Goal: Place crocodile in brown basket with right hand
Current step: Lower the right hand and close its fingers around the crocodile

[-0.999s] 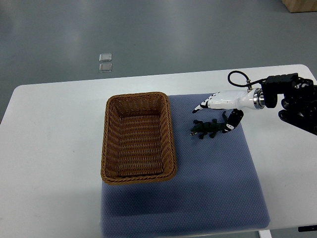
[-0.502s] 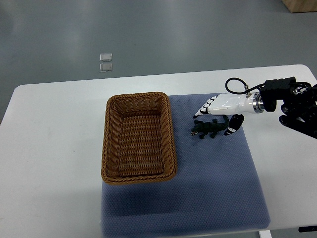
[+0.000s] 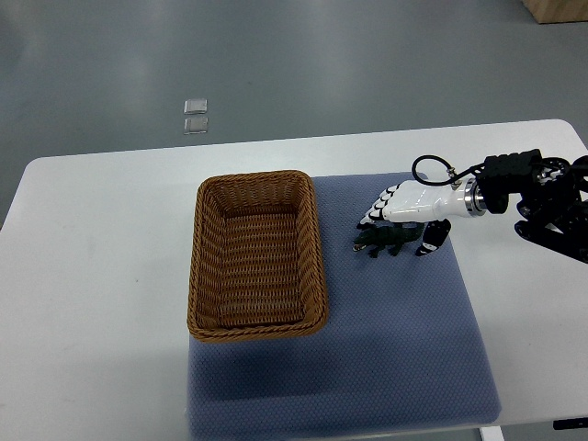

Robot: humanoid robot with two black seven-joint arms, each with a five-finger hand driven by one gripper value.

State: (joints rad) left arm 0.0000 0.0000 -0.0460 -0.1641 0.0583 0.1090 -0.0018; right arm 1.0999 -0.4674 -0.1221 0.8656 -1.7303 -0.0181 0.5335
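- Grey matt floor point(image 3: 276, 55): fills the background behind the table. Two small clear square tiles point(image 3: 195, 115) lie on it at upper left.
- White rounded-corner table point(image 3: 92, 276): bare at its left. A blue-grey textured mat point(image 3: 395, 340) covers the centre and right.
- Brown rectangular wicker basket point(image 3: 197, 266): sits at the mat's left edge. Nothing is in it.
- Small dark green toy crocodile point(image 3: 386, 241): lies flat on the mat, just right of the basket and apart from it.
- White right hand with black fingertips point(image 3: 409, 202): its arm comes in from the right. It is spread wide over the crocodile, fingers point(image 3: 372, 213) past the far side and thumb point(image 3: 430, 241) on the near side by the tail. It appears to grip nothing yet.
- Step in hand, as judged: the grasp.
  - Settle lower and pinch across the body rather than the tail.
  - Check the hold before lifting.
  - Clear the basket rim, then release over the basket's middle.
- Risk: the slim toy may pivot or slip.
- Pale wooden box corner point(image 3: 556, 9): at the top right.
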